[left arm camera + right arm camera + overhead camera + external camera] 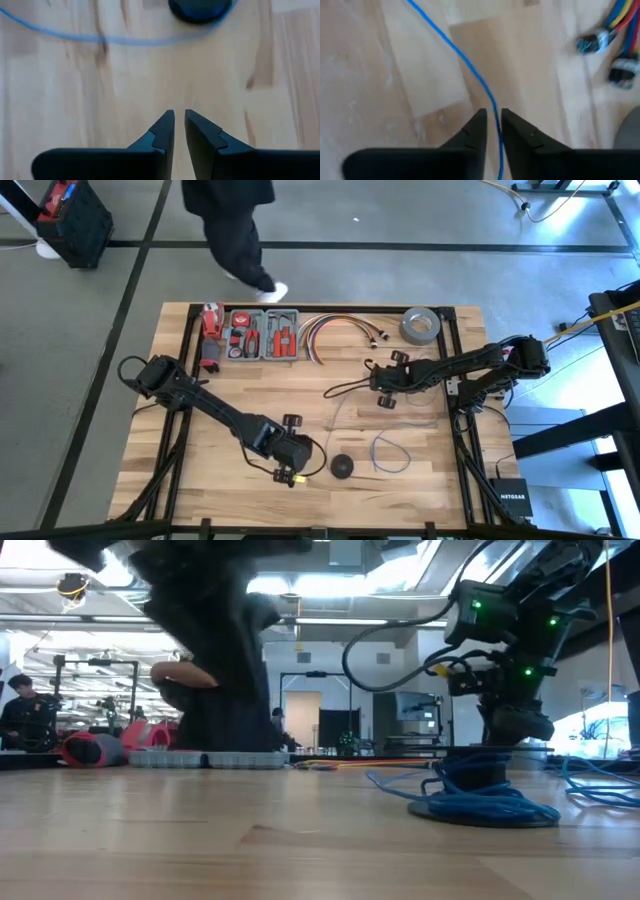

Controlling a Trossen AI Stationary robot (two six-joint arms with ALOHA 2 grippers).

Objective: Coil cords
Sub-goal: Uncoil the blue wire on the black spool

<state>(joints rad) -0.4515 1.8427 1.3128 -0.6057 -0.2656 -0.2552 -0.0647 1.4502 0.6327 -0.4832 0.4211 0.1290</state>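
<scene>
A very thin blue wire (392, 452) lies in loose loops on the wood right of centre. One strand (470, 70) runs up between the fingers of my right gripper (493, 115), which stands at mid-table (385, 395) and is slightly open. That gripper's own black cable (345, 388) curves in the air just left of it. The small round black disc (342, 468) rests flat near the front edge, with blue wire heaped around it (480, 802). My left gripper (300, 470) hovers left of the disc, its fingers (179, 117) a narrow slit apart with nothing between them. My right gripper has the blue wire (496, 122) running between its two fingertips, which come from above on a slant and lie across the wire. A gap shows on either side of the wire, so I cannot tell whether a finger touches it. The strand beyond the fingers lies along the table.
Along the far edge stand a tool tray (265, 335), a bundle of red, yellow and white cables (335, 330) with plug ends (600, 42), and a grey tape roll (422, 325). A person (240, 230) walks beyond the far edge. Bare wood lies at the front left.
</scene>
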